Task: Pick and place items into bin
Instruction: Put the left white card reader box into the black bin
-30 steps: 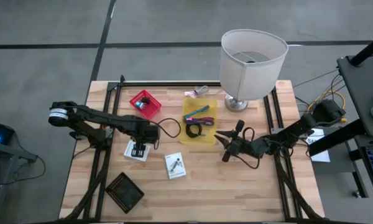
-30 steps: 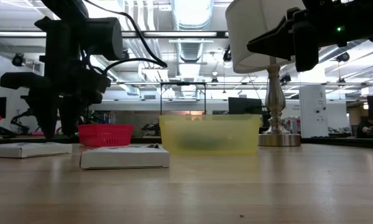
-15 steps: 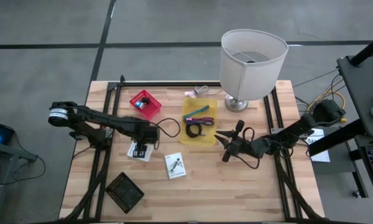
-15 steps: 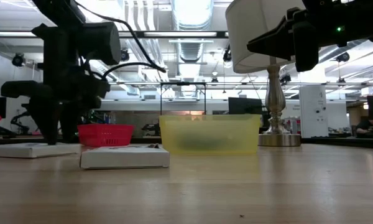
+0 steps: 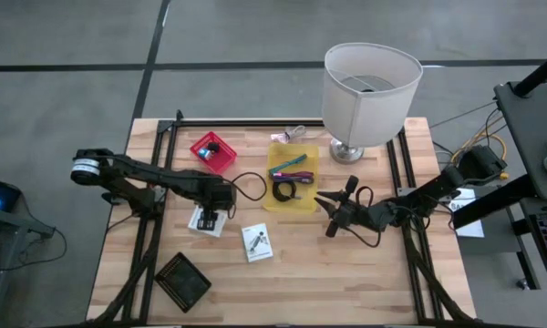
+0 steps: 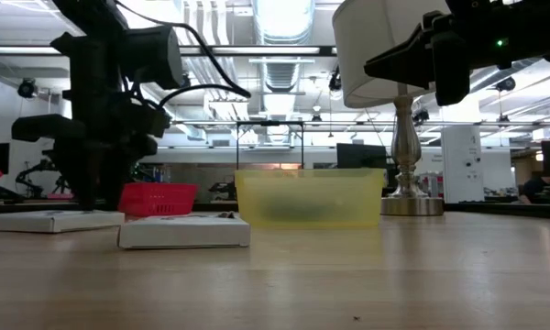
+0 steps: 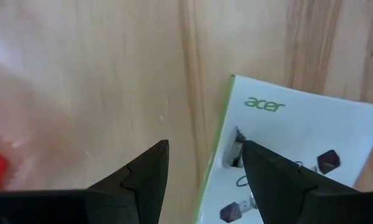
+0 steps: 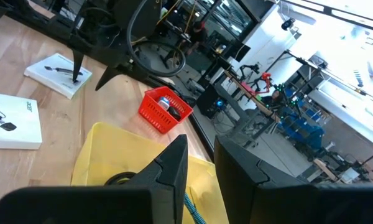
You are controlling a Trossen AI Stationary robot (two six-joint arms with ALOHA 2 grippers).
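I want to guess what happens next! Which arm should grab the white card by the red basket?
Probably the left: its gripper hangs open right over that white card's edge. The right gripper waits beside the yellow bin.

The desk (image 5: 346,264) is pale wood with a visible grain. The bin (image 5: 293,178) is translucent yellow, holding a teal tool (image 5: 287,164), a purple tool (image 5: 294,176) and a black cable (image 5: 283,190). The basket (image 5: 213,152) is red, the cards (image 5: 258,242) white, the tray (image 5: 183,280) black, the lampshade (image 5: 372,84) white.
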